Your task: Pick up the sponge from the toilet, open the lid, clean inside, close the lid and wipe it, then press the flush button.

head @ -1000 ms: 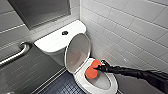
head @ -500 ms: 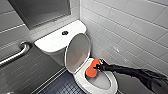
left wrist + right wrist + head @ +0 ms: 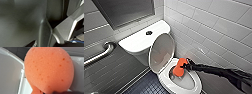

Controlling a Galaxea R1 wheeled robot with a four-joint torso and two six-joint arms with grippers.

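**Sponge in the right gripper, at the back of the open bowl**

- Left gripper (image 3: 32, 43): the left wrist view gives you grey panelling and pale robot casing. You cannot tell how this gripper stands.
- Grab bar (image 3: 99, 54): metal, fixed to the dark wall at the 9 o'clock edge of the head view, well apart from the toilet.
- Toilet (image 3: 165, 81): white and glossy. The tank top (image 3: 137, 41) sits at 11 o'clock from the bowl, under a dark framed panel (image 3: 124, 12).
- Flush button (image 3: 149, 32): small, round and dark, in the middle of the tank top. Nothing is touching it.
- Lid (image 3: 161, 51): raised and leaning back toward the tank, its inner face turned toward the bowl. The bowl is open.
- Sponge (image 3: 179, 67): bright orange, at the 12 o'clock end of the bowl opening, just beside the foot of the lid. You cannot tell whether it touches the ceramic. In the right wrist view it shows close up, with white plastic beside it.
- Right gripper (image 3: 186, 65): its fingers pinch the sponge from the 3 o'clock side.
- Right arm (image 3: 220, 72): black, coming in from 4 o'clock, low over the bowl's far rim.
- Wall (image 3: 214, 27): pale rectangular tiles running along the 3 o'clock side, close to the toilet.
- Floor (image 3: 145, 86): small dark blue tiles at 7 o'clock from the bowl.
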